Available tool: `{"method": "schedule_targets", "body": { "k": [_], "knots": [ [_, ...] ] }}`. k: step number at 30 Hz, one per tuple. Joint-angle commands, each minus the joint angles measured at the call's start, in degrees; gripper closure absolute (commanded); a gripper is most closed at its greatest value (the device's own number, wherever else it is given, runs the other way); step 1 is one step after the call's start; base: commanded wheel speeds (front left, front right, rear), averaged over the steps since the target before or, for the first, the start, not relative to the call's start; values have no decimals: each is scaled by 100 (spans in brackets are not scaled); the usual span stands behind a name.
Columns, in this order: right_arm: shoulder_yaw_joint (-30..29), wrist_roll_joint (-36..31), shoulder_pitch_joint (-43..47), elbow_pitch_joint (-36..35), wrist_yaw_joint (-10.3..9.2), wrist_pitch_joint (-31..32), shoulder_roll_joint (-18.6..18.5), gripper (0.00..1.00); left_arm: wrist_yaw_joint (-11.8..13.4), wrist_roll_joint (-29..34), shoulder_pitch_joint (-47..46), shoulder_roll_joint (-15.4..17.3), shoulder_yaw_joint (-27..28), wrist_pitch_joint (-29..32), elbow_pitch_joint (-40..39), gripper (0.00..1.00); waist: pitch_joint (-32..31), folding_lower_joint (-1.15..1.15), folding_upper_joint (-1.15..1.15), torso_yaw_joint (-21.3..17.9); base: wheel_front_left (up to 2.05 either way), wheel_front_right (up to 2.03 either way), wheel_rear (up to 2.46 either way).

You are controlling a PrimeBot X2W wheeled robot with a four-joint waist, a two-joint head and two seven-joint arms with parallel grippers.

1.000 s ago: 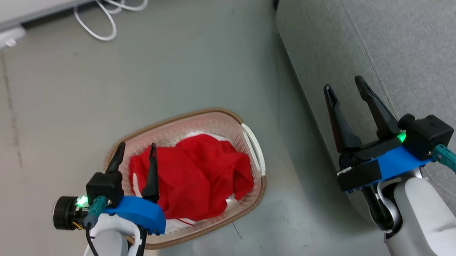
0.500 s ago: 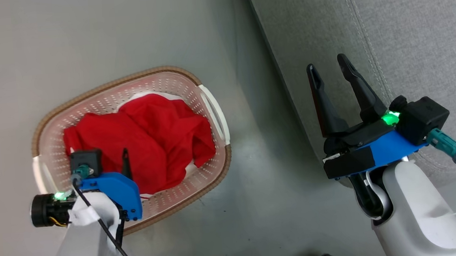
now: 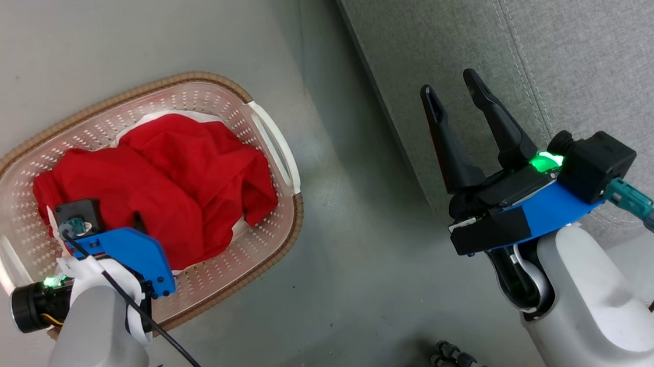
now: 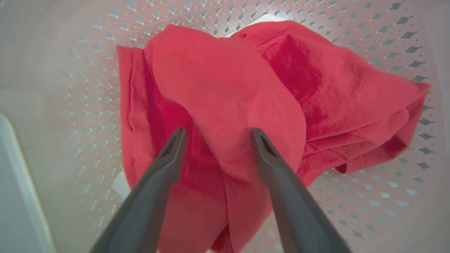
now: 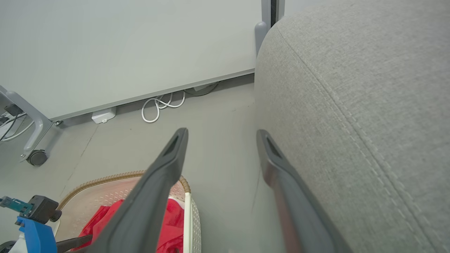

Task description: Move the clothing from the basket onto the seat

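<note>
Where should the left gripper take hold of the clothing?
Probably take the clothing by the raised central fold, coming straight down from above: it humps up between the open fingers of the left gripper, and the basket walls block the sides.

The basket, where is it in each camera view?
Head view: the basket sits at left, on the floor.
Left wrist view: its perforated wall runs around the frame's edges, behind the clothing.
Right wrist view: its brown rim curves along the bottom left.
Shared landmark: the red clothing inside it.

Lab-like room: grey sofa [image 5: 351,123], wheeled partition [image 5: 123,45], loose white cable [image 5: 160,105], bare floor [image 5: 116,140].
</note>
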Motion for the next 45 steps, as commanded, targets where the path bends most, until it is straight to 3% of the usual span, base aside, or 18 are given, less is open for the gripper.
{"method": "schedule_targets", "body": {
  "k": [1, 14, 15, 16, 17, 33, 45],
  "knots": [
    [11, 43, -127, -27, 3, -24, -13, 0, 36, -32, -142, 1, 13, 40, 35, 0, 25, -1, 0, -23, 0, 0, 0],
    [85, 189, -144, -77, 3, -23, -13, 0, -12, -408, -340, -68, 159, 478, 374, 0, 129, -1, 0, -202, 0, 0, 0],
    [83, 194, -131, -82, 3, -23, -13, 0, -7, -398, -353, -53, 139, 495, 390, 10, 137, -1, 0, -212, 0, 0, 0],
    [79, 197, -120, -86, 3, -24, -13, 0, -6, -382, -362, -41, 117, 517, 409, 47, 145, -1, 0, -222, 0, 0, 0],
    [74, 199, -116, -85, 3, -24, -13, 0, -17, -382, -371, -35, 100, 507, 414, 98, 151, -1, 0, -229, 0, 0, 0],
    [84, 175, -155, -27, 3, -24, -13, 0, -67, -357, -477, 36, -105, 348, 537, 100, 91, -1, 0, -198, 0, 0, 0],
    [27, 0, -147, 122, 3, -24, -13, 0, -141, -461, -498, -145, -212, 253, 798, 100, -231, -1, 0, -24, 0, 0, 0]
  ]
}}
